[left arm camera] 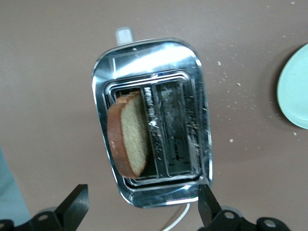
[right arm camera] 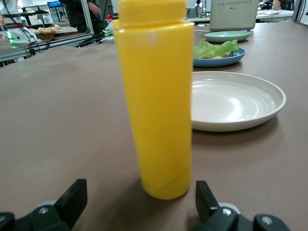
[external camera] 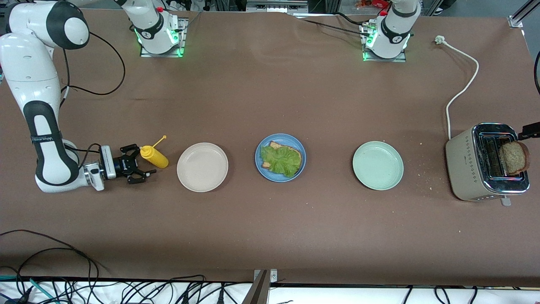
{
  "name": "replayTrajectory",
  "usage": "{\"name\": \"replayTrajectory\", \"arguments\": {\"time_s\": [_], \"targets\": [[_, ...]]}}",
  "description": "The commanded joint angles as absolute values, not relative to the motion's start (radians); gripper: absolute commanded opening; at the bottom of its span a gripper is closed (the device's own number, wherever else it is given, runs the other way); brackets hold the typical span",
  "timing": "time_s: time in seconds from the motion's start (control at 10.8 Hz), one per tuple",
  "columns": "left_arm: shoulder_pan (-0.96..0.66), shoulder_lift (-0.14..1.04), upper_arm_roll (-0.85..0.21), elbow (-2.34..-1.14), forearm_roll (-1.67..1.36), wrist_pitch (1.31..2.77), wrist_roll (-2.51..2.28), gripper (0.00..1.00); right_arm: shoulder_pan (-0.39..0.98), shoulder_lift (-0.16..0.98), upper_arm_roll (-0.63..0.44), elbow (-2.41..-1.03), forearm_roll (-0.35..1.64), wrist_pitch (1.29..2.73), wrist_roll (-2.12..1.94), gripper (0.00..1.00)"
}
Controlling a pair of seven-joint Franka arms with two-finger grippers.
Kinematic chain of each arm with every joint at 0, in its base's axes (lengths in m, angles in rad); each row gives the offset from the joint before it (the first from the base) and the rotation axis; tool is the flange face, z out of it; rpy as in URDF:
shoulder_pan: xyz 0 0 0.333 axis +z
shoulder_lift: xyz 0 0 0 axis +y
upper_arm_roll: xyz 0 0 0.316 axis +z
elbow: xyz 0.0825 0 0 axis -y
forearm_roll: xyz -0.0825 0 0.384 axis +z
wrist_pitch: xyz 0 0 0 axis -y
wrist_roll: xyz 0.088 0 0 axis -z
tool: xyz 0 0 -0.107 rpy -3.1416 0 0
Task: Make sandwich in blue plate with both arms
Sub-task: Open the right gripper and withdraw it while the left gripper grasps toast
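We see the blue plate (external camera: 280, 157) mid-table, between a beige plate (external camera: 202, 167) and a pale green plate (external camera: 378, 165), holding a bread slice (external camera: 291, 152) topped with a lettuce leaf (external camera: 279, 160). The right gripper (external camera: 140, 164) sits low at the yellow squeeze bottle (external camera: 154, 156), jaws apart. The left gripper (left arm camera: 139, 204) hovers over the toaster (external camera: 485, 164), jaws apart; another bread slice (left arm camera: 127, 137) stands in a slot. We can read no writing.

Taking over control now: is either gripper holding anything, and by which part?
Nothing is held. The right gripper is open around the yellow bottle, not touching it; the left gripper hangs open over the toaster.
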State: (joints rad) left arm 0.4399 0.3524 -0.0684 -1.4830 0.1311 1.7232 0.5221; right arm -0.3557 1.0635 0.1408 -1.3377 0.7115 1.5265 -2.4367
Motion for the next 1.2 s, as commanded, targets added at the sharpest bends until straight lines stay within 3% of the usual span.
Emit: {"name": "replayTrajectory", "arguments": {"time_s": [0.0, 0.28, 0.65, 0.74, 0.92, 1.02, 1.11], "targets": [[0.500, 0.439, -0.078, -1.440, 0.037, 1.741, 0.549, 1.00, -0.357, 1.071, 0.114, -1.284, 0.672, 1.447, -2.441, 1.00], [0.534, 0.477, -0.080, -1.439, 0.012, 1.770, 0.551, 0.98, -0.354, 1.048, 0.057, -1.244, 0.609, 1.391, -2.396, 1.00], [0.546, 0.497, -0.080, -1.439, 0.005, 1.788, 0.551, 0.95, -0.348, 0.916, 0.025, -1.253, 0.517, 1.374, -2.271, 1.00], [0.548, 0.505, -0.080, -1.439, 0.003, 1.799, 0.551, 0.83, -0.348, 0.884, 0.025, -1.253, 0.493, 1.370, -2.238, 1.00], [0.537, 0.526, -0.081, -1.422, -0.012, 1.801, 0.514, 0.17, -0.347, 0.815, 0.025, -1.255, 0.445, 1.353, -2.146, 1.00], [0.535, 0.529, -0.081, -1.419, -0.021, 1.801, 0.465, 0.00, -0.344, 0.783, 0.025, -1.258, 0.410, 1.350, -2.094, 1.00], [0.535, 0.529, -0.083, -1.419, -0.021, 1.801, 0.444, 0.00, -0.344, 0.758, 0.025, -1.258, 0.387, 1.336, -2.026, 1.00]]}}
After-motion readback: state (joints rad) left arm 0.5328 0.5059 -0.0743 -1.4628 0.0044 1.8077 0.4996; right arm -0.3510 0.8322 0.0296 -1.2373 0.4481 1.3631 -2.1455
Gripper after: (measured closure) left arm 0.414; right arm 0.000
